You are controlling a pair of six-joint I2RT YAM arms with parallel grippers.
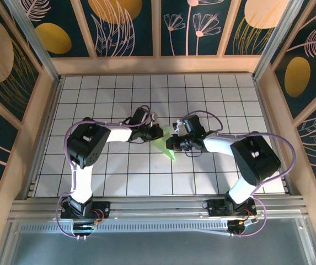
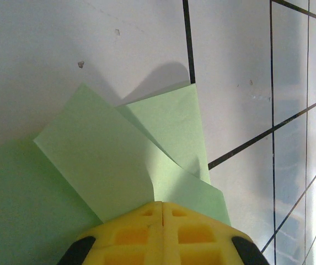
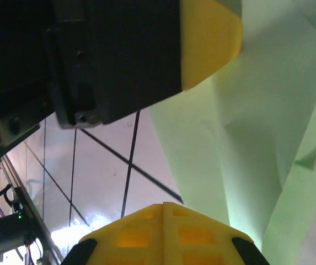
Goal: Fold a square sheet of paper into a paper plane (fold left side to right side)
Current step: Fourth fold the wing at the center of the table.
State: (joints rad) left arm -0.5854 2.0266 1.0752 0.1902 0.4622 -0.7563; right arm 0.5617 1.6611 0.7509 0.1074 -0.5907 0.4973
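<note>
From above, my two arms meet in the middle of the table (image 1: 91, 94), and the sheet of paper (image 1: 167, 147) lies flat between them, near the centre and a little toward the right arm. It is no longer a plain square: it has a narrow green form with a point toward the near edge. Both my left jaws and my right jaws are fully closed, their tips down at the paper. From this height I cannot tell if they pinch a layer or only press on it. In the left wrist view, the left jaws are shut with no gap at the bottom of the picture, and the paper (image 2: 108, 160) spreads just before them with two overlapping flaps that stand up a little and throw a shadow on the white tile. In the right wrist view, the right jaws are also shut. The left jaws come in from the top, close above the paper (image 3: 257, 138), which shows several creases and raised folds. I judge that the corner folds are made and a crease is being pressed, before the left side goes over to the right. That move calls for one tip to hold the centre line while the other lifts the left edge and matches it to the right edge.
</note>
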